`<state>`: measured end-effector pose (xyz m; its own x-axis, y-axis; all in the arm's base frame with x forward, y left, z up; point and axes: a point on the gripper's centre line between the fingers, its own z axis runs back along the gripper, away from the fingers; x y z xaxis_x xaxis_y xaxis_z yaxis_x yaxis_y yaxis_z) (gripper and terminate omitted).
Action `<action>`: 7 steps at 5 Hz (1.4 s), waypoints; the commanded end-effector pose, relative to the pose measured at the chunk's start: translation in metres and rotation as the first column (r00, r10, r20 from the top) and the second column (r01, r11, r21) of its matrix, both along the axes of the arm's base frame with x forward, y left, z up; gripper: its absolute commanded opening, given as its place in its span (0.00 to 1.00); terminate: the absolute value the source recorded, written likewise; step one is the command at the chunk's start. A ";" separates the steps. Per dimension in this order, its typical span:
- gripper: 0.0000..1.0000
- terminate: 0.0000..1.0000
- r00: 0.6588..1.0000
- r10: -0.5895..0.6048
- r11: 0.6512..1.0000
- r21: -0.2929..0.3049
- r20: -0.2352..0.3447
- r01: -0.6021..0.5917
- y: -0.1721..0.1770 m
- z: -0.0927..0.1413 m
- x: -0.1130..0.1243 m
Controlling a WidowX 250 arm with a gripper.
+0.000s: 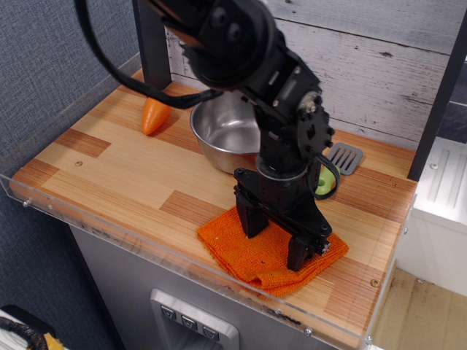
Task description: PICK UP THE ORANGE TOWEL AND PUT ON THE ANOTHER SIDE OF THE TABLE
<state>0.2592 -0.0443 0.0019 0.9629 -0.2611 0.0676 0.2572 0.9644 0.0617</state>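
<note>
The orange towel (255,255) lies folded at the front right of the wooden table (124,171), near the clear front rim. My black gripper (276,237) points down onto it with its two fingers spread wide, one finger (251,219) on the towel's left part and the other on its right part. The fingers press on the cloth and the jaws stand open. The towel's middle is partly hidden behind the gripper.
A steel bowl (226,135) stands behind the gripper. A small orange plastic carrot (155,117) lies at the back left. A green-handled spatula (337,162) lies at the back right, partly behind the arm. A dark post (151,44) stands at the back left corner.
</note>
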 end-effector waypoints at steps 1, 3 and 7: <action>1.00 0.00 0.994 0.094 0.996 0.013 -0.055 -0.093 0.044 -0.007 -0.019; 1.00 0.00 0.969 0.235 0.972 0.025 -0.074 -0.233 0.097 -0.011 -0.038; 1.00 0.00 0.907 0.405 0.914 0.025 -0.116 -0.405 0.196 -0.021 -0.028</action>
<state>0.2556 0.1436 0.0018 0.9923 0.1232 0.0158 -0.1240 0.9895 0.0745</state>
